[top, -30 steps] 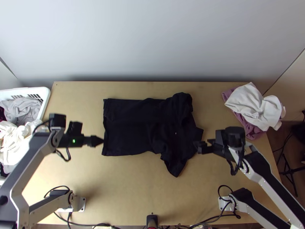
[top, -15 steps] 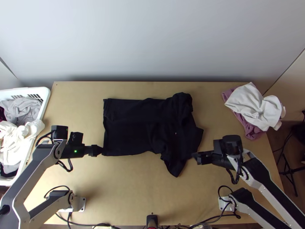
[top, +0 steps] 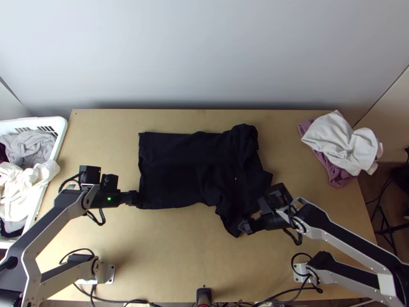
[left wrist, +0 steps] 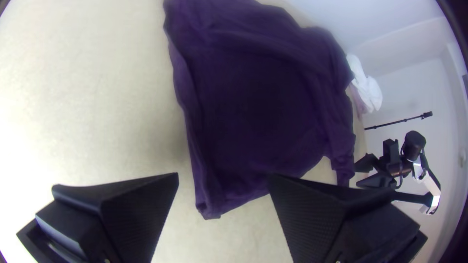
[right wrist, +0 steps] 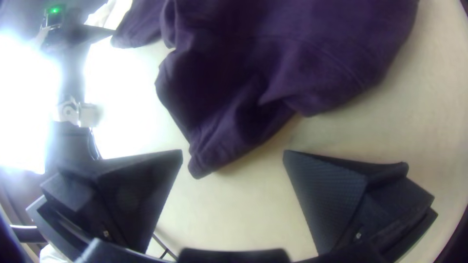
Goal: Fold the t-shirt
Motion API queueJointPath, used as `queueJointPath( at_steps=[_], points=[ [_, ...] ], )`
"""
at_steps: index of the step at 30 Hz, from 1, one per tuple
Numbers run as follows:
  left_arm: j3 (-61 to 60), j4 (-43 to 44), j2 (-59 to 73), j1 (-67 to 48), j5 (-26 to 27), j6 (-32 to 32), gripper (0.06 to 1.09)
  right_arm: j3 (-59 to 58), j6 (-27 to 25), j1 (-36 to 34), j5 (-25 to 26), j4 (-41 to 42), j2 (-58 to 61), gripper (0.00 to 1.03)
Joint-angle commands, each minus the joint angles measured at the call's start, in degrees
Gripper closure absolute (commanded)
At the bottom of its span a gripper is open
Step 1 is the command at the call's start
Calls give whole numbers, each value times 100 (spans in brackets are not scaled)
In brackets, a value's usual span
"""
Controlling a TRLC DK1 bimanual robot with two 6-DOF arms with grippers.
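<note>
At nine o'clock from the black t-shirt (top: 174, 176), a white plastic basket (top: 62, 124) holds grey cloth (top: 30, 146) and white cloth (top: 30, 176). The left tool (top: 137, 198) is at the shirt's eight o'clock corner, its two fingers spread wide with nothing gripped; the left wrist view shows that corner ahead of them, between the tips. The t-shirt lies in the middle of the wooden desk (top: 174, 256): its nine o'clock half is laid fairly flat, while its three o'clock half is rumpled and bunched, with a narrow end (right wrist: 207, 160) pointing to five o'clock. There, the right tool (top: 244, 226) is also wide open and has hold of nothing; in the right wrist view that end lies between the fingertips, closer to one of them. Between two and three o'clock, a crumpled cream garment (top: 337, 143) rests on a mauve one (top: 338, 179).
</note>
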Motion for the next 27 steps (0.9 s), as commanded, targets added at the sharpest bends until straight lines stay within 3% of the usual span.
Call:
queueJointPath(
  at_steps=[1,4,13,15,17,18,19,27],
  points=[
    [9,316,218,-180,-167,-169,19,-29,225,230,-99,716,566,7],
    [26,404,350,-276,-167,-248,19,15,278,159,-99,865,645,13],
    [9,667,499,-821,-202,-828,20,112,340,168,-99,1032,610,13],
    [9,632,490,-918,-176,-916,23,191,340,230,-99,1032,592,25],
    [-44,632,473,-962,-105,-951,56,226,278,230,-90,1041,460,61],
    [-53,632,517,-979,-44,-969,76,217,225,230,-90,1129,399,87],
    [-53,623,578,-1050,79,-942,103,208,199,238,-37,1252,355,101],
    [-79,-132,42,-988,158,-793,105,50,260,256,-11,1112,-217,100]
  ],
)
